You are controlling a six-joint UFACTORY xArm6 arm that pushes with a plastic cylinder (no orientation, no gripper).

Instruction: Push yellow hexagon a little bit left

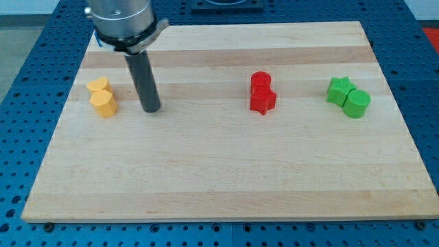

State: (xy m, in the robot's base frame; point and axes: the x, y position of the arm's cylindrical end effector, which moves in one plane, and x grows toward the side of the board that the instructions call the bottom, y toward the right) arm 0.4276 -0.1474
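The yellow hexagon (104,103) sits near the board's left edge, touching a yellow heart-shaped block (98,86) just above it. My tip (151,109) rests on the board to the right of the yellow hexagon, with a clear gap of about a block's width between them. The rod rises from the tip towards the view's top left.
A red cylinder (260,80) and a red star-like block (263,100) stand together right of centre. A green star (339,90) and a green cylinder (356,103) stand at the right. The wooden board (226,178) lies on a blue perforated table.
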